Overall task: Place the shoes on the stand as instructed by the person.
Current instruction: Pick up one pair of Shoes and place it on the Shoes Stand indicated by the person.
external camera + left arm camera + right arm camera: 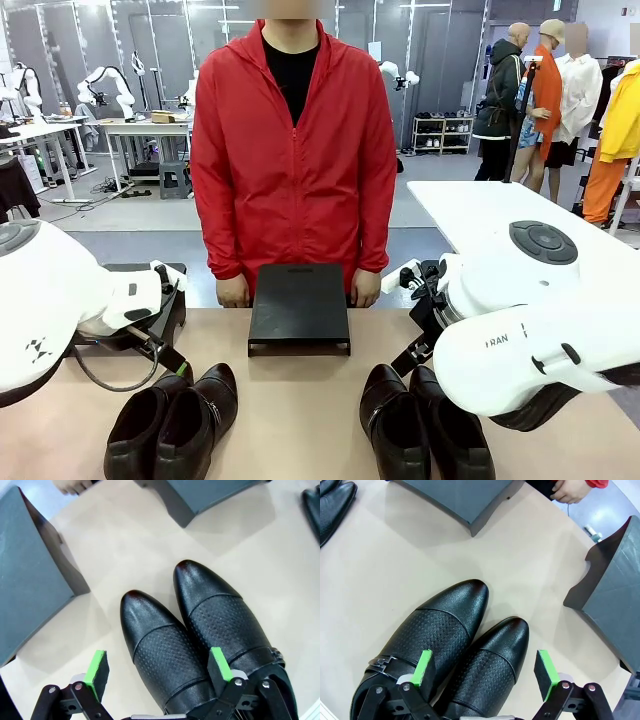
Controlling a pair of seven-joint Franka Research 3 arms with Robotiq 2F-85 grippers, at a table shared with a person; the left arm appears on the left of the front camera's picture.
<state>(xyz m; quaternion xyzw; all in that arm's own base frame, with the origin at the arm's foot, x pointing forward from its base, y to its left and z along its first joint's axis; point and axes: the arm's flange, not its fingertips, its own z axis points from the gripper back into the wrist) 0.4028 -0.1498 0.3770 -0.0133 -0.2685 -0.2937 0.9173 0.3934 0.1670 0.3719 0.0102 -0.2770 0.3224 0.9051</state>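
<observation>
**Left gripper** (159, 669): jaws spread wide, nothing gripped. It hangs directly over the left pair of black glossy leather dress shoes (200, 630). Its green pads (97, 672) bracket one shoe, and the other pad overlaps the seam with its neighbour. Contact with the leather cannot be confirmed.

**Right gripper** (485, 670): jaws equally wide, nothing gripped. It is poised over the right pair of black glossy leather dress shoes (460, 650) and brackets the plain shoe. The buckled shoe lies touching alongside.

**Layout:** Both pairs lie on the tan table (300, 420), toes towards the far side. The flat black stand (300, 300) sits beyond and between them at the far edge. The person in the red zip-up jacket (295, 150) is behind it, with a hand (232, 292) at either side.

**Views compared:** The wrist views add the perforated panels across the shoes. They also show a dark grey block (30, 580) beside the left pair and another dark grey block (615, 585) beside the right. The front view gives the overall spacing, with the white arm bodies in the foreground.
</observation>
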